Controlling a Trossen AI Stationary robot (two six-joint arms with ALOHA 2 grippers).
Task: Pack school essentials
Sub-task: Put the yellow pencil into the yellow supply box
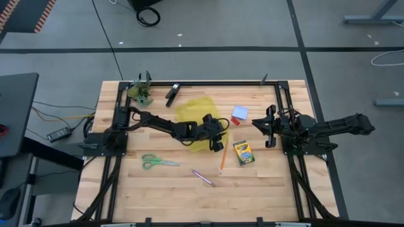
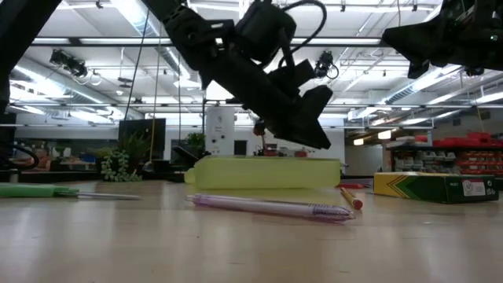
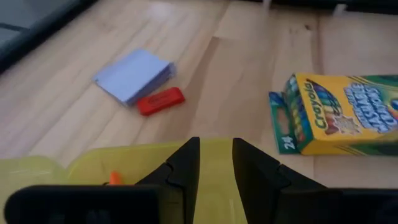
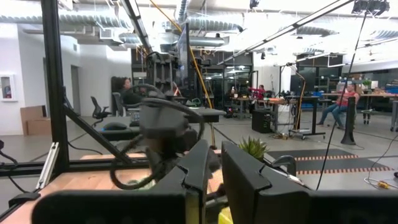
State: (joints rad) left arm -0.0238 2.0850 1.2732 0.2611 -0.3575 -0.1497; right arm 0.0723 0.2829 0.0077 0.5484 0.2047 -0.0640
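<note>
A yellow pouch (image 1: 192,110) lies flat on the table's far middle. My left gripper (image 1: 222,137) hovers just above its right end (image 2: 318,130), pointing down at a slant toward the table's right; its fingers (image 3: 186,162) stand a little apart with nothing between them. A small orange tip (image 3: 114,178) shows on the pouch. Beyond lie a pale blue notepad (image 3: 134,74), a red eraser (image 3: 160,101) and a crayon box (image 3: 336,112). An orange pencil (image 1: 223,161), a purple pen (image 1: 203,178) and green scissors (image 1: 158,162) lie nearer. My right gripper (image 1: 257,122) waits shut, raised at the right.
A black clip (image 1: 172,93) and a small green plant clump (image 1: 140,93) sit at the far left, by the black frame rail (image 1: 221,82) round the table. Bare wood lies along the near edge, in front of the pen.
</note>
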